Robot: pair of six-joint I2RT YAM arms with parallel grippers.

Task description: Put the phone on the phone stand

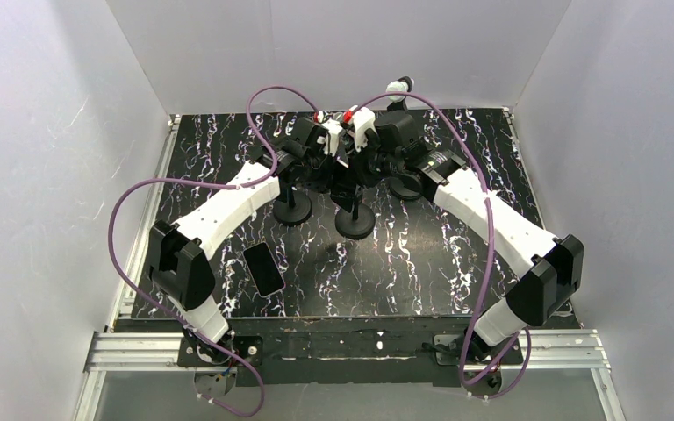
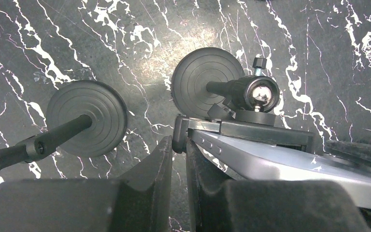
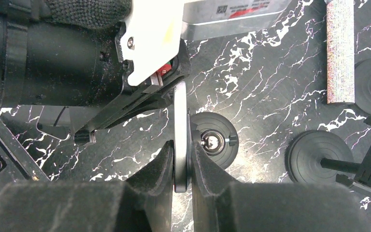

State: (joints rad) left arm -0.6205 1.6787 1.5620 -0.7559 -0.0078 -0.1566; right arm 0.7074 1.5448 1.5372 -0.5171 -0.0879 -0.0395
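Phone (image 1: 263, 268): dark, lies flat on the table (image 1: 421, 263) at near left, just beside the elbow of the left arm (image 1: 228, 206) and well apart from both grippers.

Both wrists meet over the middle phone stand (image 1: 354, 221). In the top view they hide its upper part.

Right gripper (image 3: 181, 147): clenched on a thin silver slab (image 3: 180, 111) seen edge-on, with the slab's lower end visible between the fingers. Cannot tell whether the slab is a second phone or the stand's own plate.

Left gripper (image 2: 178, 149): fingers nearly together, pinching a black clamp (image 2: 179, 133) at the slab's end. The contact itself is hard to make out.

Ball joint (image 2: 261, 94) shows above the stand's round base.

Second stand (image 2: 87, 118) is to the left, its upper end out of sight at lower left.
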